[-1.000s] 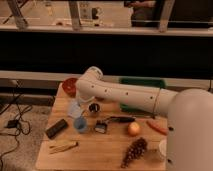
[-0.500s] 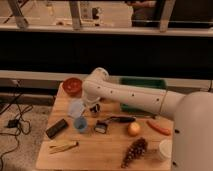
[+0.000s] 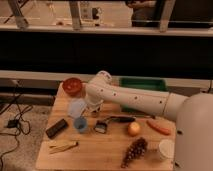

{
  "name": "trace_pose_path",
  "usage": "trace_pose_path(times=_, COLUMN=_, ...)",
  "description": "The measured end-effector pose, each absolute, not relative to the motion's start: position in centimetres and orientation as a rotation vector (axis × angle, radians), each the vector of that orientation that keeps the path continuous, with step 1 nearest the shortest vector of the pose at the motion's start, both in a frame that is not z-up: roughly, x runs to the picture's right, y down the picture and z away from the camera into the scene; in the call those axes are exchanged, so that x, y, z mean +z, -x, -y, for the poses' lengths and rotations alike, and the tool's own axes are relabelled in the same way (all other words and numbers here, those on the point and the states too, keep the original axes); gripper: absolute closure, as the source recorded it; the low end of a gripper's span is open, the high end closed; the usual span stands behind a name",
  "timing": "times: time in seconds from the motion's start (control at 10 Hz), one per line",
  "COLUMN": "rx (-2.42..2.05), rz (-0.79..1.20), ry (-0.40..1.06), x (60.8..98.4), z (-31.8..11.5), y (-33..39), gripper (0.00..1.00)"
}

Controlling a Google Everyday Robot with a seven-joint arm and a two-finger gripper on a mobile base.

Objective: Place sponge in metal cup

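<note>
My gripper [image 3: 95,109] hangs down from the white arm [image 3: 131,97] over the left part of the wooden table [image 3: 105,152]. It sits just right of a pale flat blue sheet [image 3: 77,107]. A blue cup [image 3: 80,124] stands just in front of the sheet. The sponge does not show; the arm and gripper may hide it. A small grey, metal-looking cup [image 3: 102,126] stands just in front of the gripper, apart from it.
A red bowl [image 3: 72,86] is at the back left and a green bin [image 3: 143,85] behind the arm. Also on the table: a black block [image 3: 56,128], a yellow banana [image 3: 63,146], a black-handled tool [image 3: 120,118], an orange fruit [image 3: 133,129], a carrot [image 3: 158,127], grapes [image 3: 134,151], a white cup [image 3: 166,148].
The arm's elbow and the gripper have shifted a little to the right, away from the pale blue sheet. The things on the table have not moved.
</note>
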State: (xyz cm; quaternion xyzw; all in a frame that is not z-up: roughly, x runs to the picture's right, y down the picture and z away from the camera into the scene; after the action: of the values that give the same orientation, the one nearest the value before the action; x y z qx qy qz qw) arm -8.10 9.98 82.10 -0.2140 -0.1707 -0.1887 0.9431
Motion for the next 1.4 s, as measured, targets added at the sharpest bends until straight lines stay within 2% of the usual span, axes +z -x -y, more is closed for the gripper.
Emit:
trace_pose_path(times=0.9, rx=-0.399, rz=0.350, ry=0.465, x=81.93, z=-11.24, y=8.94, gripper=1.00)
trace_pose_path(times=1.0, rx=-0.400, rz=0.351, ry=0.467, x=81.98, z=-11.34, y=9.03, gripper=0.97)
trace_pose_path(times=1.2, rx=-0.400, rz=0.352, ry=0.467, x=81.97, z=-11.33, y=9.06, gripper=0.81)
trace_pose_path(times=1.4, rx=-0.400, rz=0.352, ry=0.467, x=81.98, z=-11.33, y=9.06, gripper=0.61)
